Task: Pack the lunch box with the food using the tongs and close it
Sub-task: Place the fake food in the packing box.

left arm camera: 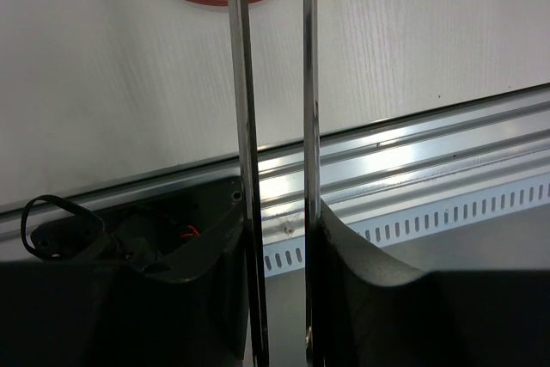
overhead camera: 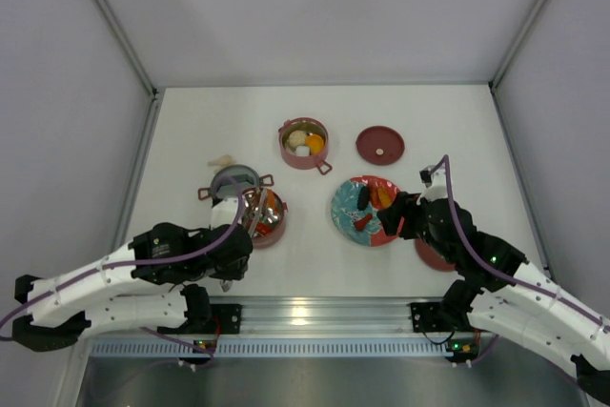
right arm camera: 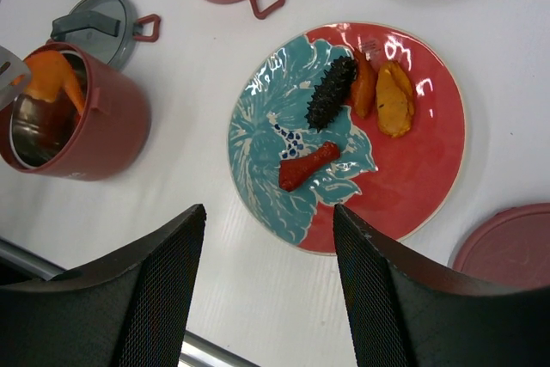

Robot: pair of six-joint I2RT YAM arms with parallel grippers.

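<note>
My left gripper [left arm camera: 279, 298] is shut on the tongs [left arm camera: 245, 126], one dark finger pressing on each silvery arm. The tongs' tips reach into the near pink pot [overhead camera: 267, 216] of the lunch box. An orange piece of food [right arm camera: 51, 75] hangs at the mouth of that pot [right arm camera: 94, 126], beside a tong tip [right arm camera: 7, 75]. The far pot [overhead camera: 303, 143] holds white and orange food. On the red plate [right arm camera: 430, 169] lie a red sausage [right arm camera: 308, 167], a dark piece [right arm camera: 331, 92] and orange pieces [right arm camera: 394, 100]. My right gripper [right arm camera: 268, 212] hovers open at the plate's right edge, holding nothing.
One maroon lid [overhead camera: 380, 145] lies at the back right. Another lid [right arm camera: 507, 247] sits to the right of the plate, partly under my right arm. A grey round lid [overhead camera: 235, 178] and a small beige piece [overhead camera: 222, 160] lie behind the near pot. The metal rail [left arm camera: 412, 152] runs along the table's front.
</note>
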